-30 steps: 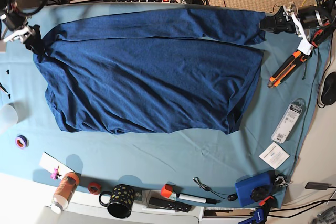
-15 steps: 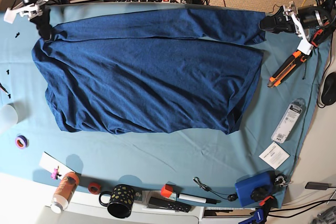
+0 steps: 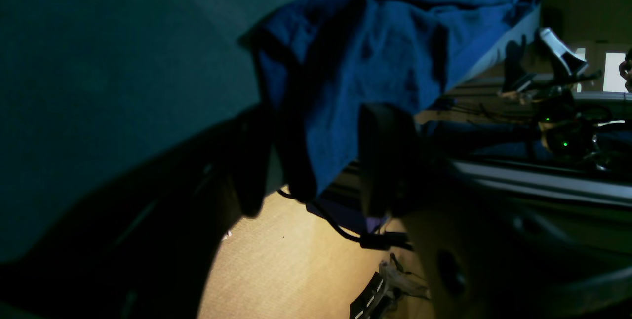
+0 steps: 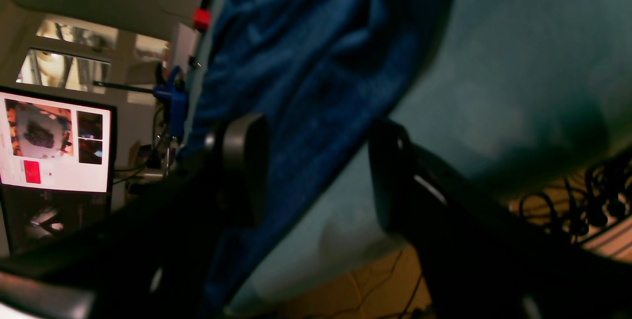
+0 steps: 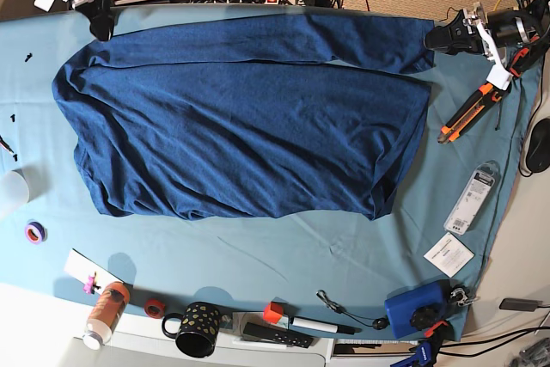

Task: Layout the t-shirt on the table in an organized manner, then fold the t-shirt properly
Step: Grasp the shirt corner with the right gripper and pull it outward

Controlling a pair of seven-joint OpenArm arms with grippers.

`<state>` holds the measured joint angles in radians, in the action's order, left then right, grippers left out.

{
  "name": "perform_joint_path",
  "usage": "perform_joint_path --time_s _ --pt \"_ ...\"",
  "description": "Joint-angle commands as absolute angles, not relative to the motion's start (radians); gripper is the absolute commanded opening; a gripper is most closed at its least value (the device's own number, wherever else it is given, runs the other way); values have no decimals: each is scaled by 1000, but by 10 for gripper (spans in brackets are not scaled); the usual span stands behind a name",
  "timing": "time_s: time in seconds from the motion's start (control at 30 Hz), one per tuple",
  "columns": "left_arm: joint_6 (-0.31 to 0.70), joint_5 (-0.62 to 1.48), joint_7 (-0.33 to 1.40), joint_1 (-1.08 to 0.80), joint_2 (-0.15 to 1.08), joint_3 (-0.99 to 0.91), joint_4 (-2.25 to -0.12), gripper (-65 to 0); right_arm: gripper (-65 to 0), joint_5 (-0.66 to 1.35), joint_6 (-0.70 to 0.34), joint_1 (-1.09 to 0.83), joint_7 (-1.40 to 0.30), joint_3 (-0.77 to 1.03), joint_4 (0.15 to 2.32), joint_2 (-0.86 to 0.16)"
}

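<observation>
Base view: the t-shirt [image 5: 245, 126] lies spread flat across the middle of the tabletop [image 5: 284, 251], a wide dark navy heathered sheet with soft ripples and no print. A long narrow fold runs along its far edge, from one claw to the other. The tabletop wears a smooth light teal cloth with faint creases.

No writing on anything is legible; the white card [image 5: 448, 253] and the blister pack [image 5: 472, 200] beside it carry print too small to read.

The left claw [image 5: 449, 38] stands part open at the far corner of the t-shirt at the right of this view. Its wrist view shows the navy knit [image 3: 365, 57] loose between the parted black fingers [image 3: 382, 156], hanging past the tabletop's edge.

The right claw [image 5: 101, 19] sits at the opposite far corner. Its wrist view shows rounded black fingers [image 4: 244, 171] standing apart, with the t-shirt [image 4: 306, 72] draped between them, loose rather than squeezed; the claw is released.

A black mug with coloured dots [image 5: 197, 327] and an orange-handled tool [image 5: 468, 111] sit at the tabletop's margins.
</observation>
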<state>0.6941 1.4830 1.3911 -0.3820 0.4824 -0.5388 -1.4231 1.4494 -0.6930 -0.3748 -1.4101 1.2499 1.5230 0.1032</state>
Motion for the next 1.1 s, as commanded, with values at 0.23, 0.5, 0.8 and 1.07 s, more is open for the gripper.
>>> perform_joint_path --time_s 0.23,0.5,0.8,1.07 --pt "698 1484 1396 -402 500 -546 -1435 -365 -331 1484 -698 -382 -1396 1249 1537 111" --pt "698 1484 1396 -402 502 -547 -1435 -365 -331 1463 -698 -363 -1396 1243 1528 122" --pt "698 1484 1396 -402 502 -546 -1435 -365 -331 1411 -698 -321 -1396 1242 1428 121" --pt "698 1484 1396 -402 503 -547 -1435 -365 -331 1364 -698 -299 -1396 1108 1376 117"
